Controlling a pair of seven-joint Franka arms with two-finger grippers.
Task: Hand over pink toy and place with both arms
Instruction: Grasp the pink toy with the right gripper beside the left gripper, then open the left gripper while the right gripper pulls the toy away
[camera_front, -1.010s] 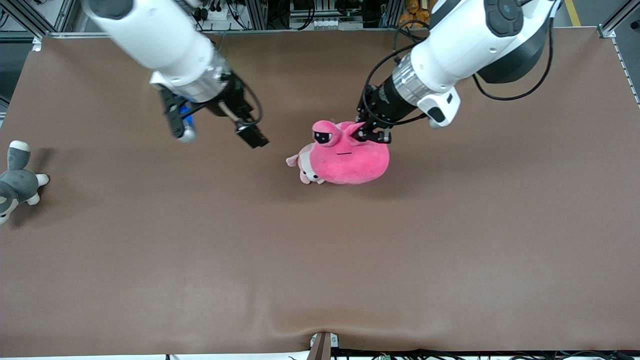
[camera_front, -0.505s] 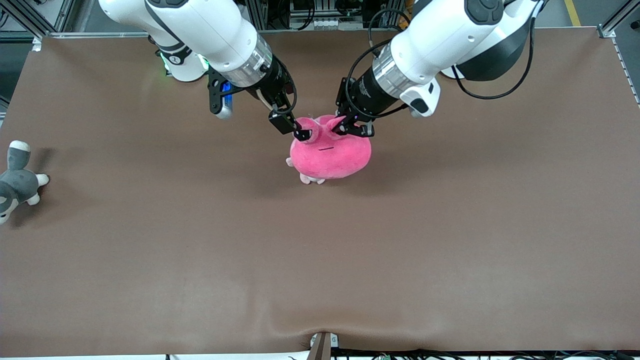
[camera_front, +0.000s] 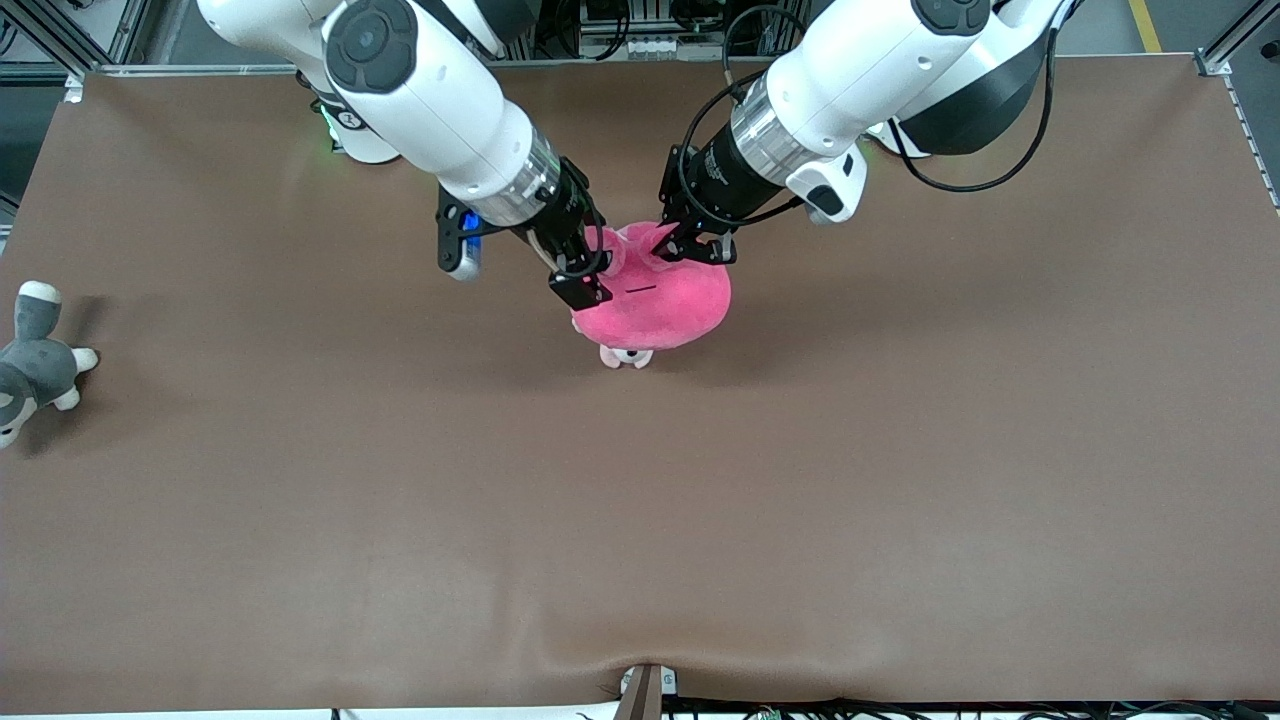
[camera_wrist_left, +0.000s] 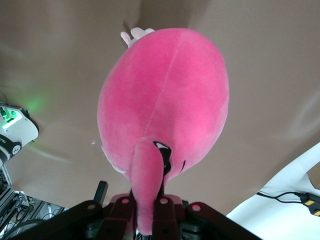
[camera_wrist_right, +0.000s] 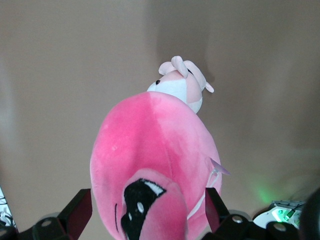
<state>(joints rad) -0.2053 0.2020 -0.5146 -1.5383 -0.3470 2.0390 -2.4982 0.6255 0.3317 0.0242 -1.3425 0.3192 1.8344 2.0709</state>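
Toy position: pink toy (camera_front: 655, 300) hangs over mid-table, its body below both claws, between them, over the puppy plush.
Left gripper (camera_front: 700, 250): closed on one eye stalk (camera_wrist_left: 147, 175) of the pink toy; in the left wrist view the stalk runs straight up between the pinched fingers.
Right gripper (camera_front: 582, 283): at the other eye (camera_wrist_right: 150, 207); fingers (camera_wrist_right: 75, 215) stand spread either side of it, not visibly touching.
Key relation: the eye sits centred in the right gripper's gap; judged ready for closing, with release by the left gripper to follow.
Nearer arm: both at the toy; neither waits.
Count, pink toy: one.
Count, puppy plush (camera_front: 625, 356): one, under the toy, partly hidden.
Count, grey plush (camera_front: 35, 360): one, at the right arm's end of the table (camera_front: 640, 520), well apart.
Count, arms: two.
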